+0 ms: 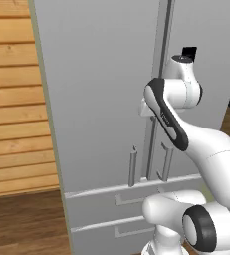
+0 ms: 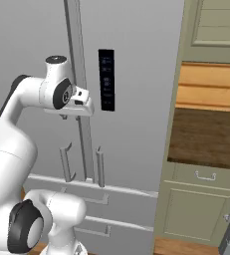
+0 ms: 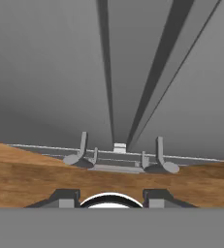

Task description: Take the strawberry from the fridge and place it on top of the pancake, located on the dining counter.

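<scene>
The tall light-grey fridge [image 1: 101, 99] [image 2: 136, 129] [image 3: 50, 72] stands right in front of me with both doors closed. My hand [image 2: 80, 103] hovers at mid height against the seam between the doors, above the vertical bar handles [image 1: 132, 167] [image 2: 100, 167]. The hand view looks down along the doors to the handles' lower ends [image 3: 82, 150]. My gripper [image 3: 111, 199] has its fingertips apart with nothing between them. The strawberry is hidden behind the closed doors. The pancake and the dining counter are out of view.
Two drawers [image 1: 116, 199] [image 2: 96, 199] lie under the doors. A black control panel [image 2: 106, 79] sits on the right door. A wood-plank wall [image 1: 12, 99] and wooden floor [image 1: 22, 224] lie left; a wall counter with green cabinets [image 2: 206, 134] stands right.
</scene>
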